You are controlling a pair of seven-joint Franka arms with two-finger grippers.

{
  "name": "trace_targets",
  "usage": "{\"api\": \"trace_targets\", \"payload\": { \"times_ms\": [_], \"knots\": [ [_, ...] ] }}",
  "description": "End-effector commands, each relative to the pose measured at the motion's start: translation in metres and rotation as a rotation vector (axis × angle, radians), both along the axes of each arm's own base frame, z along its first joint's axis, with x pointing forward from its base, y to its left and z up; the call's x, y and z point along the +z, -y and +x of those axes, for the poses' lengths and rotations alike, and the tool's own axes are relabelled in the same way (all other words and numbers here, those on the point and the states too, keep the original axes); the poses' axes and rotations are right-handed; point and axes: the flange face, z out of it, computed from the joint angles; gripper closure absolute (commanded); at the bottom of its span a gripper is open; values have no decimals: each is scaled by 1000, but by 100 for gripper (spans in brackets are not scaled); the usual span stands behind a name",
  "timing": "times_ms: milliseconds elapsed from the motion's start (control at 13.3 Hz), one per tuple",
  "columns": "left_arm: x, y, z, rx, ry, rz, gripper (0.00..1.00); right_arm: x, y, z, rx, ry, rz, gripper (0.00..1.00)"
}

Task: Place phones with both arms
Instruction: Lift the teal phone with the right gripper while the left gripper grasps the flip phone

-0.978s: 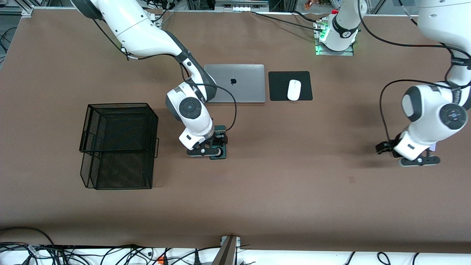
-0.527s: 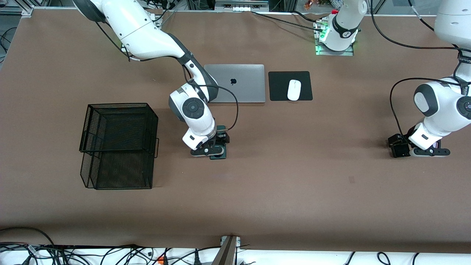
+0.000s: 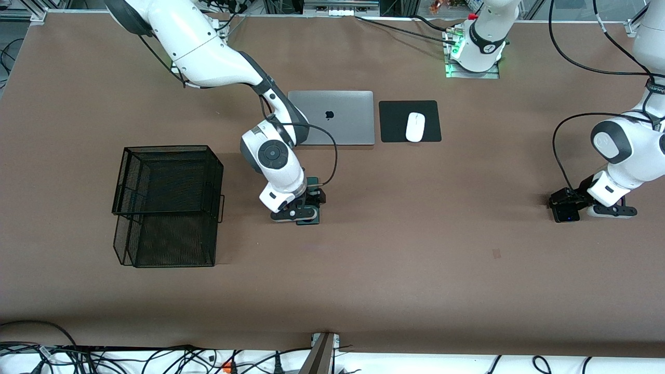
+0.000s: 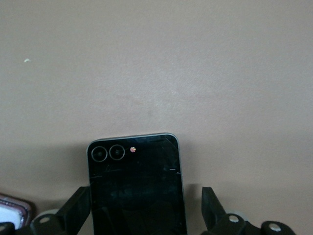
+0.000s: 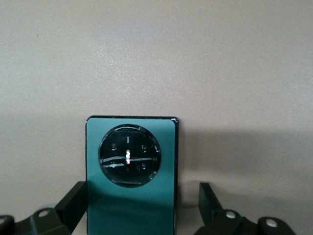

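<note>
Right gripper (image 5: pixel 139 208): low over the dark-green phone (image 5: pixel 131 171), about mid-table, nearer the front camera than the laptop (image 3: pixel 332 117); jaws spread, one finger (image 5: pixel 73 203) on each long side of the slab, not yet touching it.
Green phone's axis: its long axis runs straight out from between the jaws, camera ring at the end away from the wrist, so closing would likely pinch it across its narrow width.
Left gripper (image 4: pixel 142 215): low at the left arm's end of the table, over the black phone (image 4: pixel 136 186); jaws spread, straddling the slab with a gap on one side only.
Black phone's axis: lined up with the wrist likewise, its two lenses at the end away from the wrist.
Lilac-white phone (image 4: pixel 12 211): only a corner shows, just beside the left gripper.
Nearer arm: each arm is already on its own phone; neither needs to reach across.
Front view adds: the wire basket (image 3: pixel 167 205) toward the right arm's end, and the mouse (image 3: pixel 415 127) on its pad.
Wrist views add: the finger-to-phone gaps, hidden in the front view by the wrists.
Step, as judged: both set to close.
</note>
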Motion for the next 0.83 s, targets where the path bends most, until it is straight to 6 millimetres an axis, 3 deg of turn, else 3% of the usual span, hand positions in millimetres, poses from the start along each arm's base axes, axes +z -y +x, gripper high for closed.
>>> {"api": "trace_targets", "payload": {
  "times_ms": [0,752],
  "knots": [
    [-6,-3,5,5,28,-6,0,0,-7,0,-5,2,18,0],
    [-12,-11,2,-30,11,42,0,-14,-14,-7,23,9,19,0]
  ]
}}
